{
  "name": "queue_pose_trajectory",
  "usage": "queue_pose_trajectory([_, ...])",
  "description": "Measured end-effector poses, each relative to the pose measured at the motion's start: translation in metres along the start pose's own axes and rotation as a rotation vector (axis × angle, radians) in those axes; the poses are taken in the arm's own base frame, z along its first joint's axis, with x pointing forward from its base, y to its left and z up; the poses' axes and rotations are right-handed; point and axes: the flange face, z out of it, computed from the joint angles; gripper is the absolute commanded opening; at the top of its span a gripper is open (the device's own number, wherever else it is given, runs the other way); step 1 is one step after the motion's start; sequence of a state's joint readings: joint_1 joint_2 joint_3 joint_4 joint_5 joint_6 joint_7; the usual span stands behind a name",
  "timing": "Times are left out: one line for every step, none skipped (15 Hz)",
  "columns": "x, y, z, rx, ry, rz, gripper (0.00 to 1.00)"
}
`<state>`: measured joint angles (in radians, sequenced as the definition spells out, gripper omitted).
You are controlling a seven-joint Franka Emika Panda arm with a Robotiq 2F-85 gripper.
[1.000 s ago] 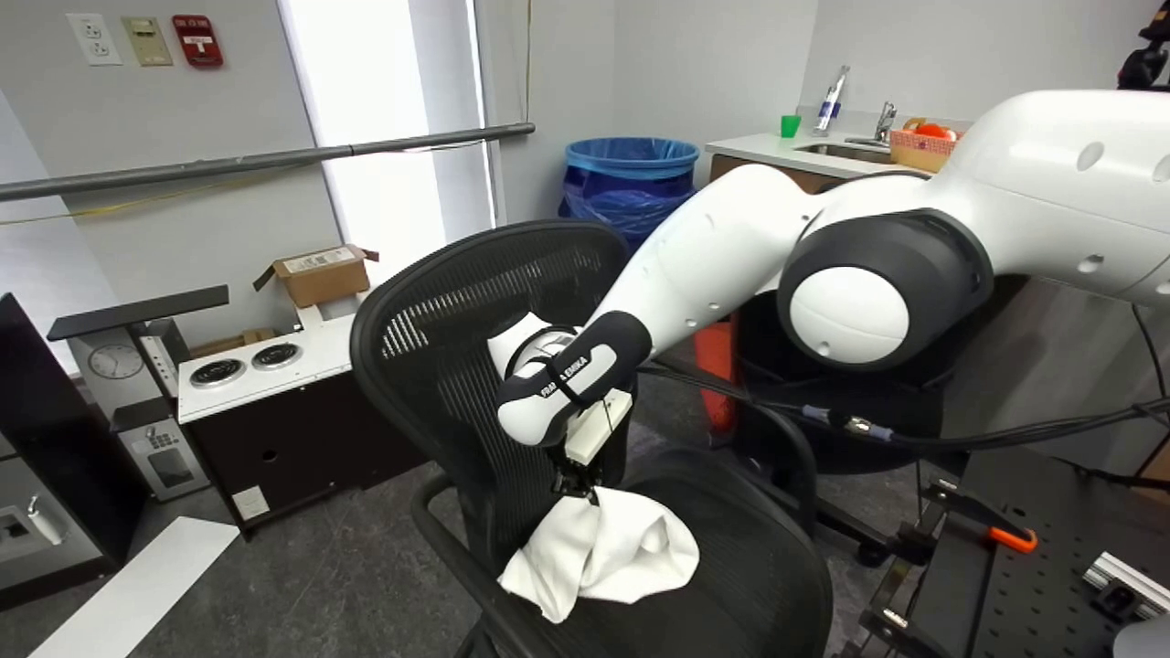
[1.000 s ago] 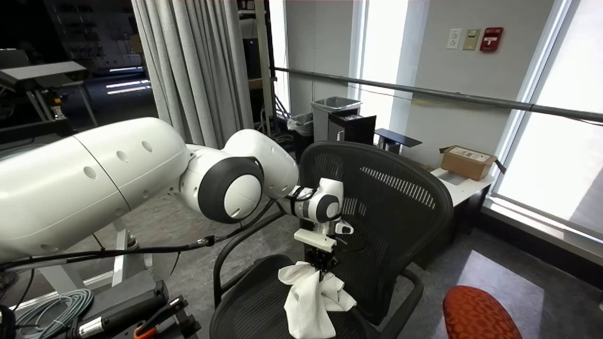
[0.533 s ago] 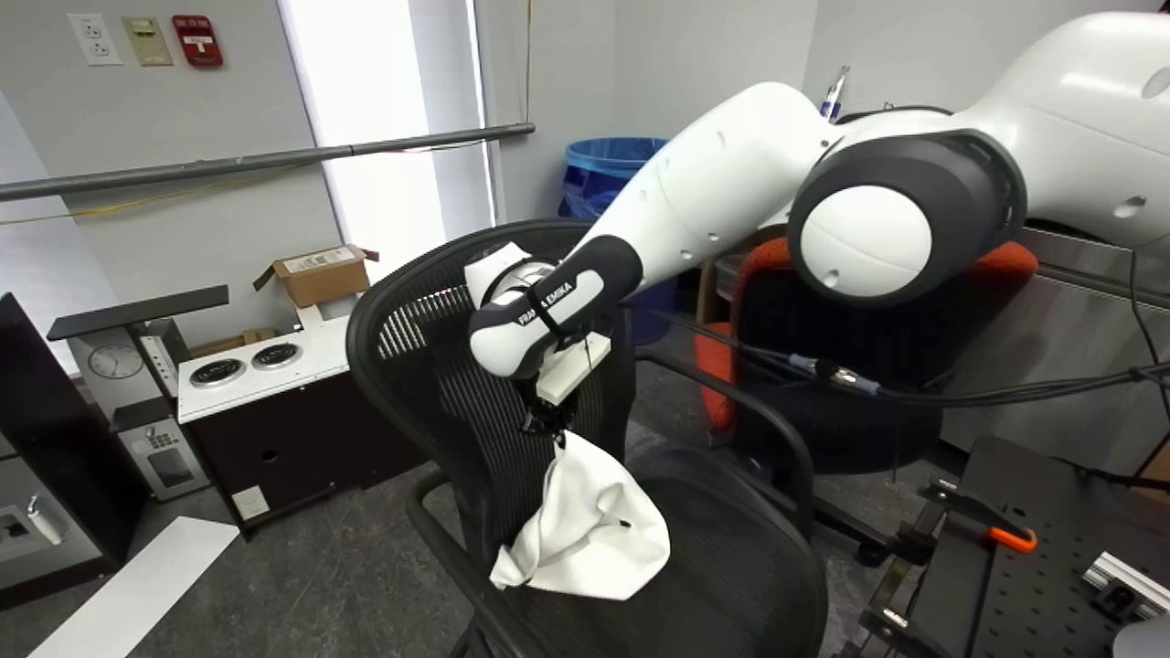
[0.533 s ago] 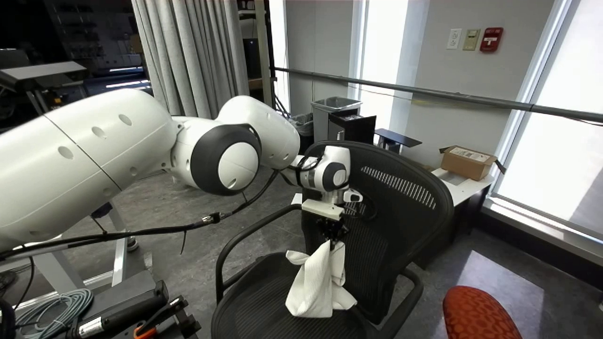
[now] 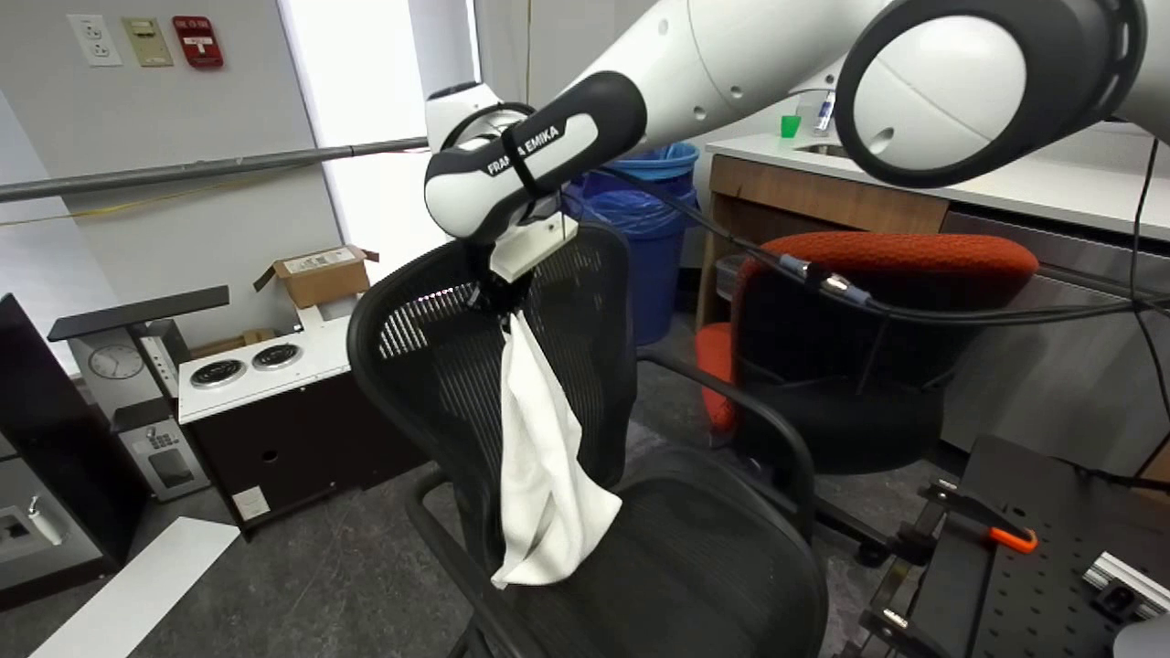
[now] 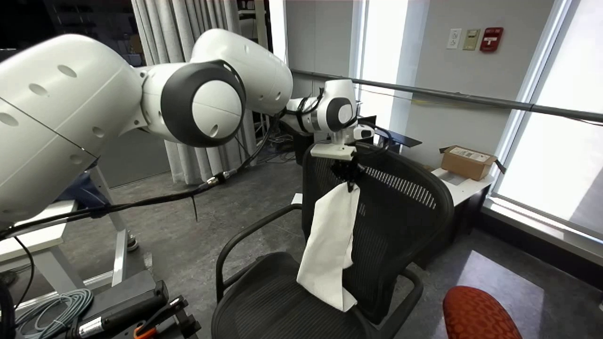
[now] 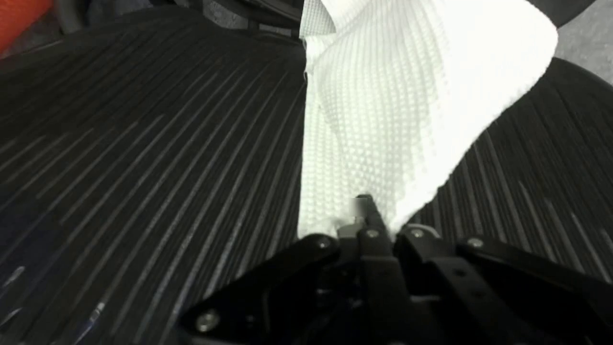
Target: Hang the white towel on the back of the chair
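The gripper has one end of the white towel pinched tight, dangling it in front of the chair back with the bottom down near the seat, probably so the pinched end can go up and over while the rest just drapes down the front.

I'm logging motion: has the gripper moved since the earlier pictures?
Yes, upward: the gripper is nearer the top of the chair back in both exterior views.

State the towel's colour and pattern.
The towel is white with a small, bumpy, waffle-like weave, showing best in the wrist view.
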<state>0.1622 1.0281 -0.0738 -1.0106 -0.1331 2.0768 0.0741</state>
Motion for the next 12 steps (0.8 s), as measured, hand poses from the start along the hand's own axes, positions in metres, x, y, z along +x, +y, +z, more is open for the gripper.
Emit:
queue_pose_trajectory([0.003, 0.002, -0.017, 0.000, 0.024, 0.008, 0.01])
queue_pose_trajectory([0.006, 0.005, -0.032, 0.000, 0.045, 0.020, 0.01])
queue_pose_trajectory([0.008, 0.008, -0.044, 0.000, 0.063, 0.032, 0.01])
queue_pose_trajectory([0.011, 0.010, -0.055, 0.000, 0.080, 0.045, 0.01])
queue_pose_trajectory([0.013, 0.013, -0.064, -0.001, 0.095, 0.057, 0.01])
queue_pose_trajectory([0.015, 0.016, -0.071, -0.003, 0.107, 0.068, 0.01])
queue_pose_trajectory([0.016, 0.018, -0.075, -0.004, 0.115, 0.075, 0.01])
queue_pose_trajectory([0.016, 0.020, -0.075, -0.005, 0.117, 0.078, 0.04])
queue_pose_trajectory([0.016, 0.020, -0.074, -0.005, 0.114, 0.078, 0.04])
queue_pose_trajectory([0.016, 0.019, -0.073, -0.004, 0.112, 0.077, 0.04])
queue_pose_trajectory([0.016, 0.018, -0.073, -0.004, 0.111, 0.076, 0.04])
queue_pose_trajectory([0.015, 0.018, -0.073, -0.004, 0.111, 0.076, 0.04])
